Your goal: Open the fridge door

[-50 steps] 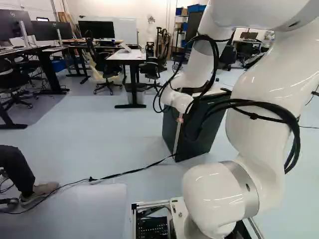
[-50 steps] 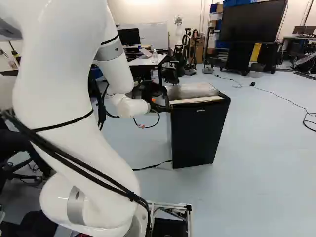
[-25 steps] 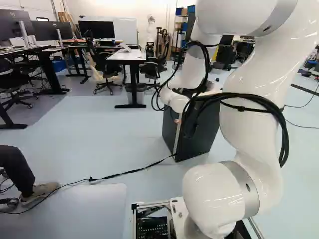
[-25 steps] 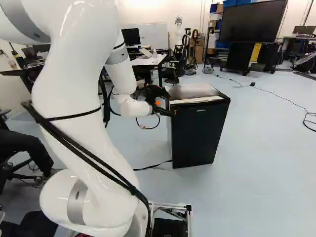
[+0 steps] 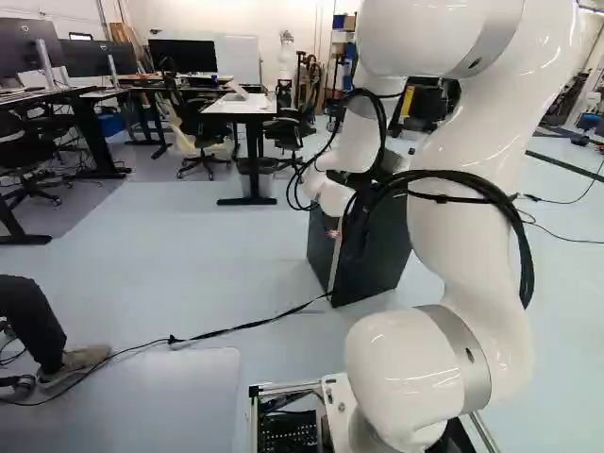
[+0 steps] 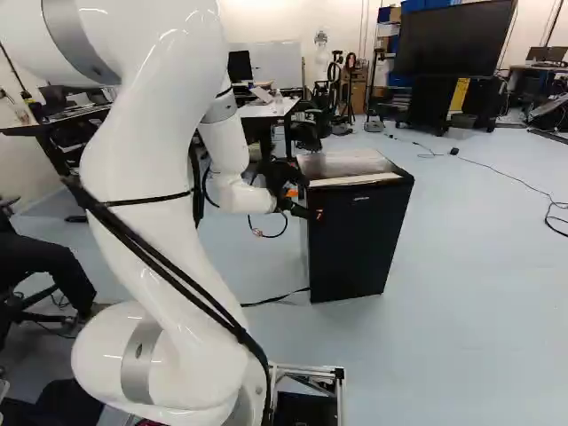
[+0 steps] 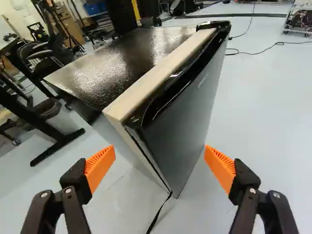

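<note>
1 black, box-shaped mini fridge [image 6: 355, 248] w/ a glossy dark top stands on the pale blue-grey floor [image 6: 470, 293], which extends on both sides of it. Its 1 flat dark door [image 7: 183, 117] looks closed, cream strip [image 7: 161, 73] along the top edge. The black gripper [image 6: 311, 201] is released, its 2 orange-padded fingers wide apart, nr the door's upper corner; contact unclear. 1 black cable [image 7: 155, 217] meets the bottom corner; 1 small label [image 6: 361, 198] nr door top
</note>
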You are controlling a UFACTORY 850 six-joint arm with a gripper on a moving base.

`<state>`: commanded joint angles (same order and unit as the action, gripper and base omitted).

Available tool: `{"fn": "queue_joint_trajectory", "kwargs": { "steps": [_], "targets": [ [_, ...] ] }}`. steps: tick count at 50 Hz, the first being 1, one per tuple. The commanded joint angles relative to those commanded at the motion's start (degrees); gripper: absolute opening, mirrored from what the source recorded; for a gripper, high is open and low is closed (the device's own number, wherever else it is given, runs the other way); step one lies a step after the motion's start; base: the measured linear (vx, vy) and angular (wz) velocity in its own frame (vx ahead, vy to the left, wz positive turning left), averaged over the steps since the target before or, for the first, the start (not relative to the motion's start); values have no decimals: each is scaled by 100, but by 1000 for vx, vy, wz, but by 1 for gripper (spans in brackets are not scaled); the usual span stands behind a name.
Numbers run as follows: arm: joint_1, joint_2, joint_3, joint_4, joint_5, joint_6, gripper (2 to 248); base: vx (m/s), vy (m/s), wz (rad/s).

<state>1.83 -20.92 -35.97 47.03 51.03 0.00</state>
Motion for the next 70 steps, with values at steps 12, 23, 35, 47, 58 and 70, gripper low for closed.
{"fn": "queue_joint_trajectory", "kwargs": {
  "steps": [12,23,35,47,58,70],
  "targets": [
    [16,-57,-66,98,7,0,247,0,0,0],
    [44,-120,-149,100,7,0,247,0,0,0],
    [50,-198,-254,100,7,0,247,0,0,0],
    [45,-267,-346,100,7,0,247,0,0,0],
    [7,-292,-380,163,7,0,247,0,0,0],
    [-48,-311,-405,300,7,0,247,0,0,0]
  ]
}}
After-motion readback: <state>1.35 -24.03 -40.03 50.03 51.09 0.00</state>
